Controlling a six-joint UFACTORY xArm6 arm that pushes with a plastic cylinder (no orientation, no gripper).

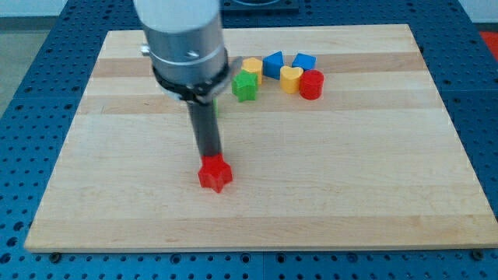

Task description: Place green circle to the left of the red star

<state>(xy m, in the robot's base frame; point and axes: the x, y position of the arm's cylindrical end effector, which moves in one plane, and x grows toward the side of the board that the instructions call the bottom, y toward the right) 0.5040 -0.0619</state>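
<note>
my tip [212, 158] touching red star [215, 174], green circle hidden

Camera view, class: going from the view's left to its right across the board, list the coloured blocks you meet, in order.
Red star → green block → yellow-orange block → blue block → yellow heart → blue block → red cylinder.

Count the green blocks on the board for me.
1 clearly: a green block at the left end of the cluster near the view's top. A green sliver shows behind the arm; that may be another, mostly hidden.
</note>
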